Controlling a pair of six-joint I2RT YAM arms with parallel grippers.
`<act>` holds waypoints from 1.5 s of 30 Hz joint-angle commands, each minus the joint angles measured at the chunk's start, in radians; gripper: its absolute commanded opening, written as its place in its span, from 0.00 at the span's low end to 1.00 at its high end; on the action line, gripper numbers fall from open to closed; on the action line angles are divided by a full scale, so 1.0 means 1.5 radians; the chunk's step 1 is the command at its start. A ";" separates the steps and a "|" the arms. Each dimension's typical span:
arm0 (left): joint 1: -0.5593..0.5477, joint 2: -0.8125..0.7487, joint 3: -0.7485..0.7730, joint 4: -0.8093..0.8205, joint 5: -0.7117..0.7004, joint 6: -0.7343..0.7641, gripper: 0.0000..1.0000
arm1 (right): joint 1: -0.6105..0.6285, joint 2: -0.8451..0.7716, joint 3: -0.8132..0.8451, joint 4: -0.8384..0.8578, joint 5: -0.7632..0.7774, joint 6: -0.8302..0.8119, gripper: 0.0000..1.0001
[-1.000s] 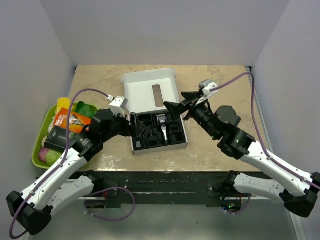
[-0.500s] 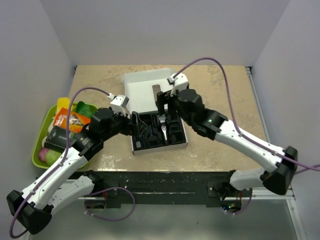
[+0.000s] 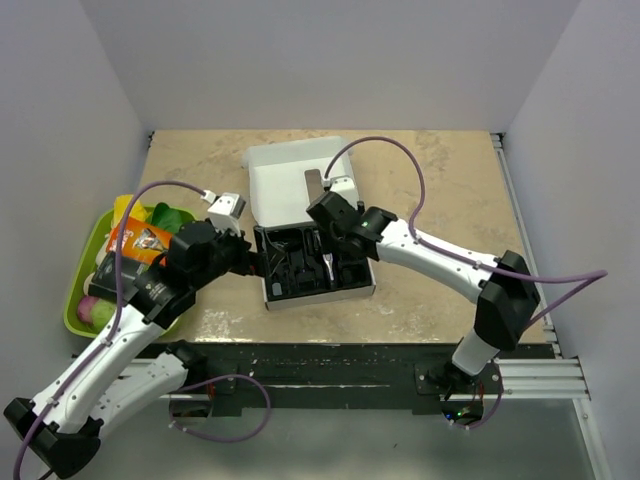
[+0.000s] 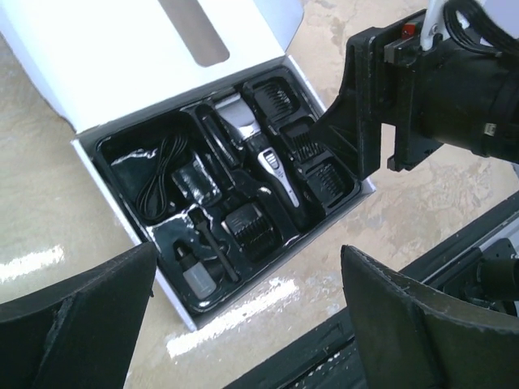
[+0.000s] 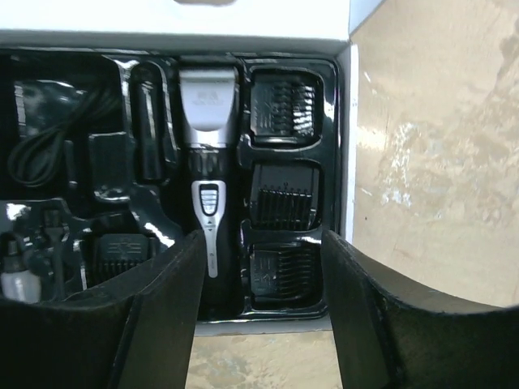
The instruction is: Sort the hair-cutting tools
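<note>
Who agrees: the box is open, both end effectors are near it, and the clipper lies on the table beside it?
One point is wrong: the clipper lies inside the box, in its black insert, as the right wrist view shows. The rest stands.

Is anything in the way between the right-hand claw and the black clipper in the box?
Nothing visible. The right gripper hangs open above the clipper, which lies uncovered in its black insert. The box lid is folded back, and the comb attachments sit beside the clipper, not over it.
</note>
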 commanded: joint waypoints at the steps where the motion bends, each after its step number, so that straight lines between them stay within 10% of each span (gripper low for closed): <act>1: -0.002 -0.023 0.027 -0.051 -0.019 -0.004 1.00 | 0.001 0.032 0.009 -0.053 0.038 0.090 0.60; 45: -0.001 -0.060 -0.021 -0.052 0.000 0.005 1.00 | -0.064 0.147 -0.033 0.055 -0.034 0.074 0.56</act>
